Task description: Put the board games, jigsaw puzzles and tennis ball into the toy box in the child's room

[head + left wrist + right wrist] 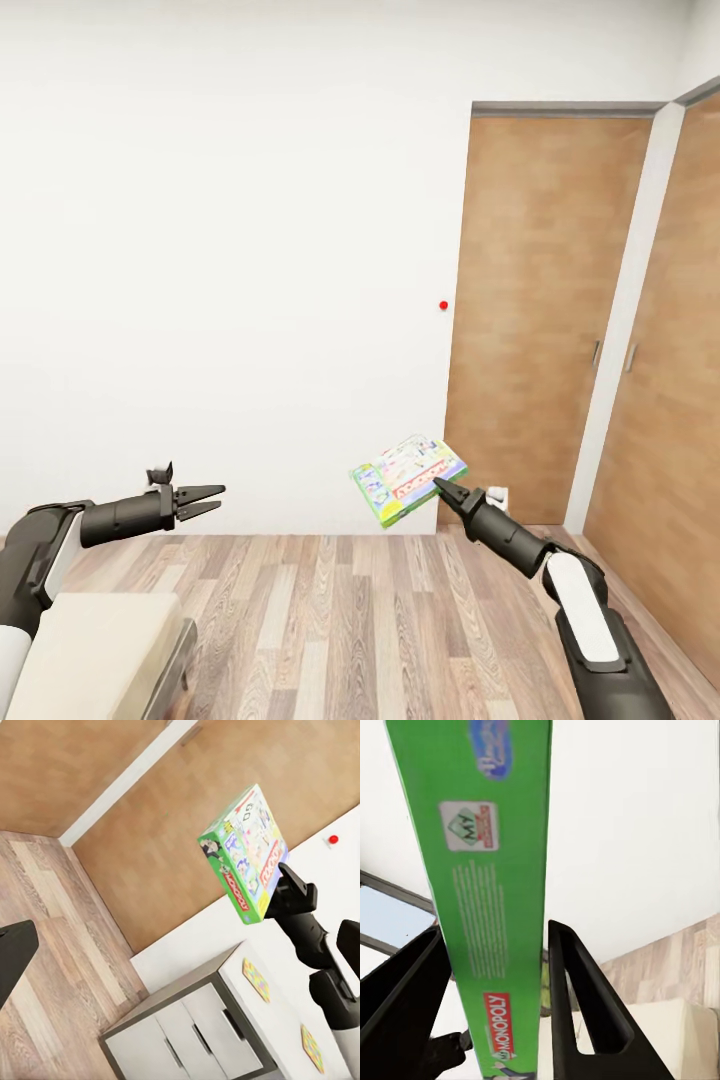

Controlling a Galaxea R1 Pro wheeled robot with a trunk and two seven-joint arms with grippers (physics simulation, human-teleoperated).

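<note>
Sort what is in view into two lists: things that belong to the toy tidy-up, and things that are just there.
Job:
- board game, clamped in the right hand
- two jigsaw puzzles on the table
- bed

Just there:
- wooden doors
- red wall dot

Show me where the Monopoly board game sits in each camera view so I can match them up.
Head view: Monopoly board game right of centre, above the floor, on the right gripper.
Left wrist view: box upper right, green edge facing the camera, gripper beneath.
Right wrist view: green edge running lengthwise between the fingers.
Shared landmark: the red Monopoly logo.
</note>
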